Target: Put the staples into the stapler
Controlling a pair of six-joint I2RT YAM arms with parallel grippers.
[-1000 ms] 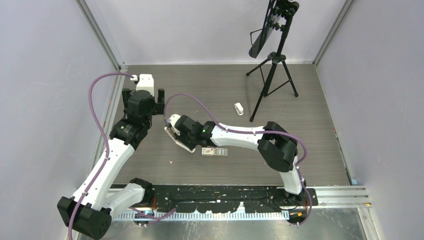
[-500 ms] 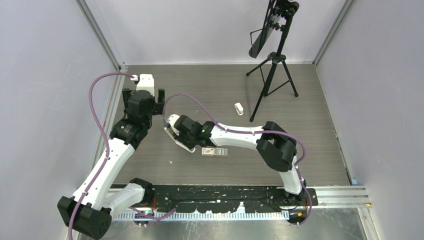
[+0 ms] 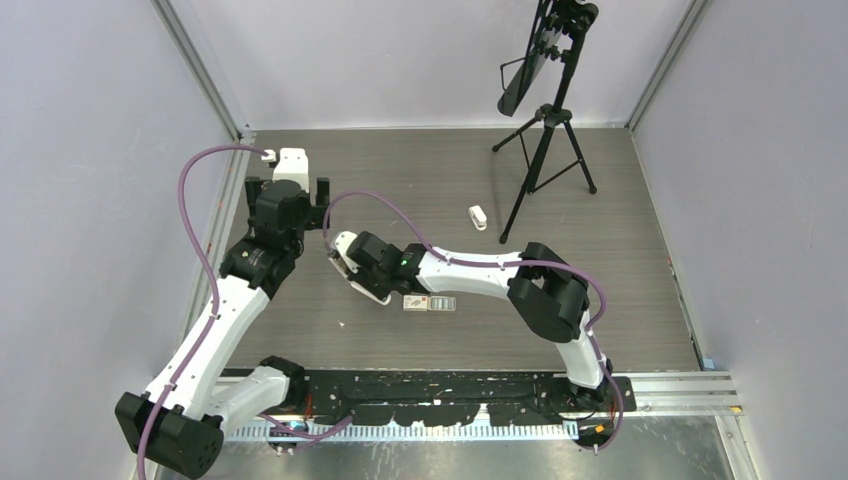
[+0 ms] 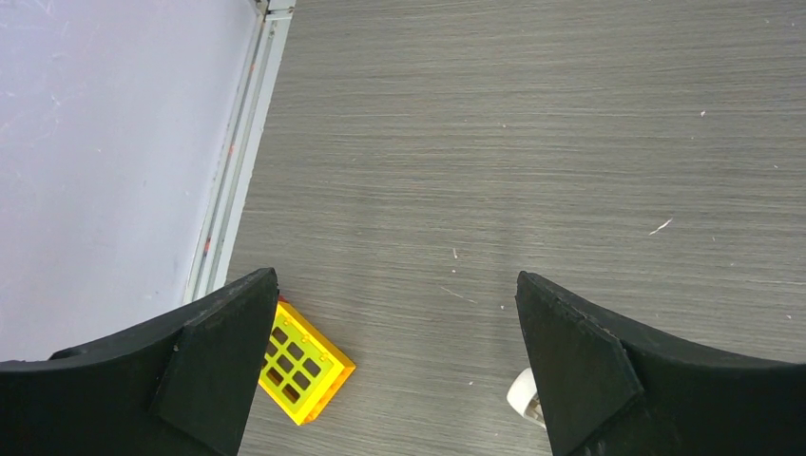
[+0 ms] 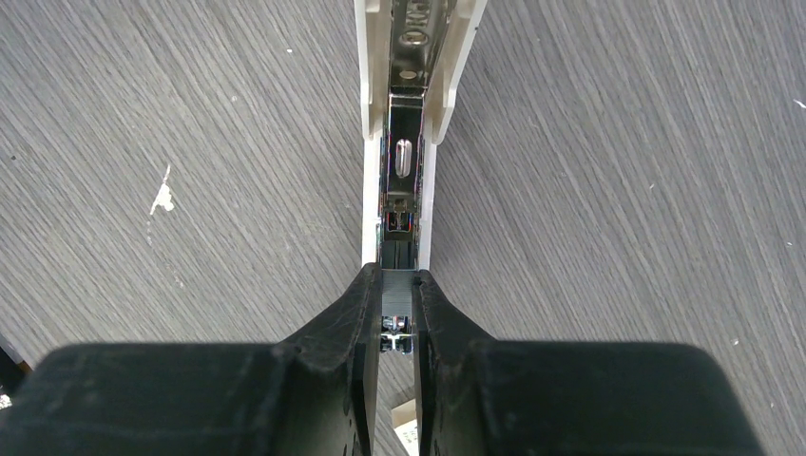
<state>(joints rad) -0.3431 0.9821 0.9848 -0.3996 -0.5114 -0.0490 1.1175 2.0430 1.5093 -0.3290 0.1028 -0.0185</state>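
From above, I see my left gripper (image 3: 288, 190) hovering near the table's left edge, its fingers spread wide with nothing between them. My right gripper (image 3: 352, 268) sits to its right, at mid-table, directly over the near end of the stapler (image 3: 378, 293), which lies slanted on the grey wood-grain table (image 3: 600, 260). The white staple box (image 3: 430, 303) rests just beside the stapler's near end. My left wrist camera shows the left gripper (image 4: 395, 278) gaping over bare tabletop, with a yellow gridded block (image 4: 304, 361) by its left finger. My right wrist camera shows the right gripper (image 5: 397, 275) pressed narrowly together, pinching a small grey strip of staples (image 5: 397, 293) right above the open stapler (image 5: 418, 38), whose silver channel runs straight ahead from the fingertips.
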